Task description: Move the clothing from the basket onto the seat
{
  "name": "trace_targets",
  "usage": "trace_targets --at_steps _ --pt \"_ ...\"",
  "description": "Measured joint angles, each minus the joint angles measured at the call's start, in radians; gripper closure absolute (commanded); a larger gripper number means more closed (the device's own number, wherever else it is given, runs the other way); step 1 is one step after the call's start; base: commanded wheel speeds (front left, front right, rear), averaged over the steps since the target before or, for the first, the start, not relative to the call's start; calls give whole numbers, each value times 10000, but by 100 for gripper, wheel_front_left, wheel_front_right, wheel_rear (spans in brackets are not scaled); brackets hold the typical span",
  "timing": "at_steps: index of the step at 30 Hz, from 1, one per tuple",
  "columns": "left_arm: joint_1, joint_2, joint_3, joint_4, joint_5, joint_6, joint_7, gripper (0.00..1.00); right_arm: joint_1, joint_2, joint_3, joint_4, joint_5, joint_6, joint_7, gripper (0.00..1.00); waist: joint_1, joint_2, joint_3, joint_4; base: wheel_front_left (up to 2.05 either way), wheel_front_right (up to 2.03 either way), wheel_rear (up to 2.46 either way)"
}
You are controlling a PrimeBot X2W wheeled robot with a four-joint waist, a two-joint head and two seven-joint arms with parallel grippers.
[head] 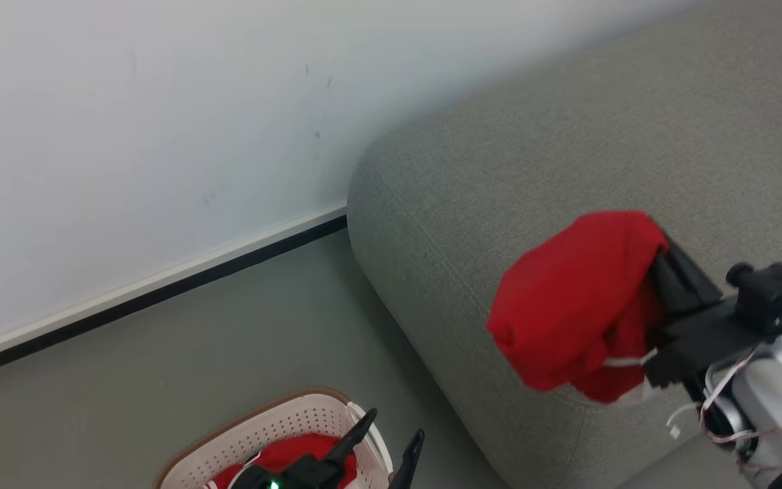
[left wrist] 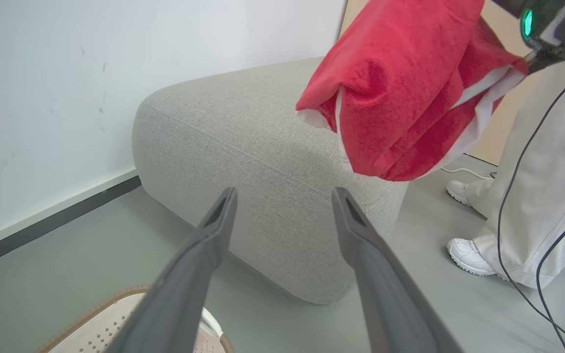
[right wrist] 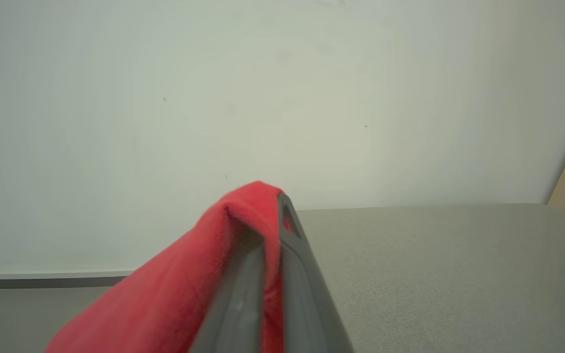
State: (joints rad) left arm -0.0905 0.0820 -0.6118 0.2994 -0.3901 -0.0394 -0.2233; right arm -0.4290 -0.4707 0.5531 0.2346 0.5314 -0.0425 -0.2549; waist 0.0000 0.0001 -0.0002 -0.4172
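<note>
The right tool [right wrist: 271, 220] reaches in from the lower right of the head view. Its two dark fingers are pressed together on a bundle of the red clothing [head: 567, 305], which hangs from them in the air. Behind it are the black wrist [head: 764, 292] and the pale forearm [head: 761, 401]. The left tool [head: 396, 424] is low at the bottom edge. Its fingers point up and are spread apart, with nothing between them. A green light [head: 273, 484] shines on its body.

The grey floor [head: 228, 326] bears the seat [head: 499, 170] by the wall [head: 126, 136]; the basket [head: 282, 424] — nearby — stands apart.
</note>
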Motion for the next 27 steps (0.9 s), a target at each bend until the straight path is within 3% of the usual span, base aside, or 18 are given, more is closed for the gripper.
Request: trace_targets --at_steps 14,27 --pt "-1402 464 173 -1208 499 13 242 0 -4662 -44 -1434 2646 686 575 529 100 3 1 1565 648 0 0 0" --pt "-2135 792 123 -2268 989 -17 780 0 -6427 -819 -2217 4418 934 694 604 100 1 1 3035 1621 0 0 0"
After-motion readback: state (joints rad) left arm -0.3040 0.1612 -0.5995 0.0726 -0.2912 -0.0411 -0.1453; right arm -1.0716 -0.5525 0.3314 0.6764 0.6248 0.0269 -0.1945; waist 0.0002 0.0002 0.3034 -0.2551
